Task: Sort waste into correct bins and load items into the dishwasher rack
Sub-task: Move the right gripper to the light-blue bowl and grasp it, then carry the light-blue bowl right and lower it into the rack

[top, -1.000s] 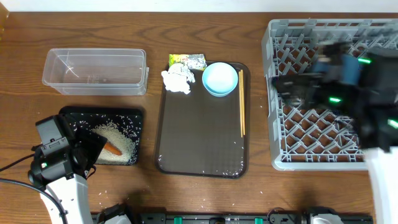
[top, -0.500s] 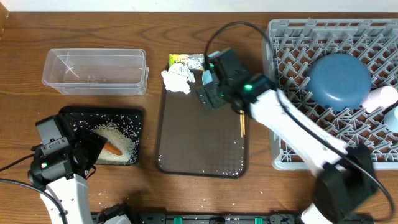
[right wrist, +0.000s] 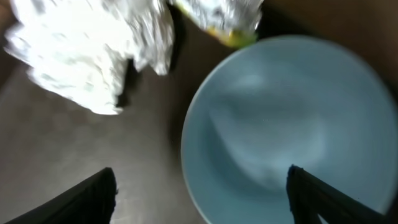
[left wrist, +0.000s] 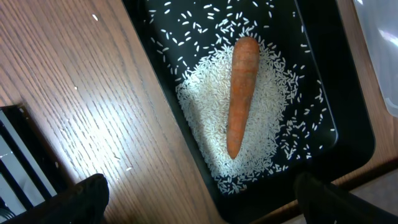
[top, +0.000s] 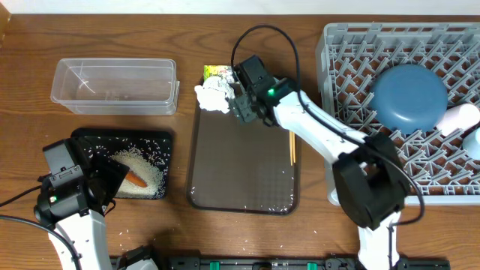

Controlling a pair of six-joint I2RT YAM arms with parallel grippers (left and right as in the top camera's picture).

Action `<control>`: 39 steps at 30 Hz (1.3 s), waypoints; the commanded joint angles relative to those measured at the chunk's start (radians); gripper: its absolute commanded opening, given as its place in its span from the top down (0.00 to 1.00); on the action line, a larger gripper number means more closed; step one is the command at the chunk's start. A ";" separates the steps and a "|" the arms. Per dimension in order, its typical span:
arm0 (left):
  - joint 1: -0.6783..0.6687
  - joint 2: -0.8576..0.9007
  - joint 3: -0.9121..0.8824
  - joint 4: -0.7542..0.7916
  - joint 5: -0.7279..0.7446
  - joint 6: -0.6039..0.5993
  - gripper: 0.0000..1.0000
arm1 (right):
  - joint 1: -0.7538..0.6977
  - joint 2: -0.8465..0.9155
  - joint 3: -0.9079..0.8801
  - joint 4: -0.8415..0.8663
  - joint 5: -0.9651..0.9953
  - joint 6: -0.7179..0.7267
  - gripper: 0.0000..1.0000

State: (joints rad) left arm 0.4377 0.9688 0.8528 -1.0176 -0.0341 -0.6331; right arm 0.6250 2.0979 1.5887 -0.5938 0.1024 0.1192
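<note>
Right jaws spread wide above the small light blue bowl (right wrist: 286,124) (left jaws likewise apart over the carrot (left wrist: 241,93)).

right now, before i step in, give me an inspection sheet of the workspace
surface: wooden table, a few stray rice grains near the left arm
job's things: carrot lying on rice in black tray; clear tub, nothing seen inside; tissue, wrapper, small light blue bowl and chopsticks on brown tray; dark blue bowl, white cup, light blue cup in rack
clutter: nothing seen
grippers: left gripper open over black tray; right gripper open above small bowl
cables: black cable loops over right arm
surroundings: white wall
</note>
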 commanded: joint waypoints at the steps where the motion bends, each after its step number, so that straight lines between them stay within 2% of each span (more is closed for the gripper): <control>1: 0.007 -0.001 -0.002 -0.003 -0.019 -0.016 0.02 | 0.002 0.047 0.019 -0.001 0.006 0.010 0.25; 14: 0.007 -0.001 -0.002 -0.003 -0.019 -0.016 0.03 | 0.006 0.049 0.041 -0.081 -0.001 0.086 0.99; 22: 0.007 -0.001 -0.002 -0.003 -0.019 -0.016 0.02 | 0.006 -0.019 0.202 -0.260 -0.073 0.107 0.99; 29: 0.007 -0.001 -0.002 -0.003 -0.019 -0.016 0.02 | -0.033 -0.200 0.299 -0.404 -0.137 0.120 0.99; 34: 0.007 -0.001 -0.002 -0.002 -0.019 -0.016 0.02 | -0.158 -0.343 0.299 -0.562 -0.138 0.120 0.99; 39: 0.007 -0.001 -0.002 -0.003 -0.019 -0.016 0.02 | -0.388 -0.437 0.295 -0.734 -0.264 0.104 0.99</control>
State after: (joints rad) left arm 0.4377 0.9688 0.8528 -1.0176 -0.0341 -0.6331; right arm 0.3435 1.6875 1.8824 -1.2827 -0.0689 0.2272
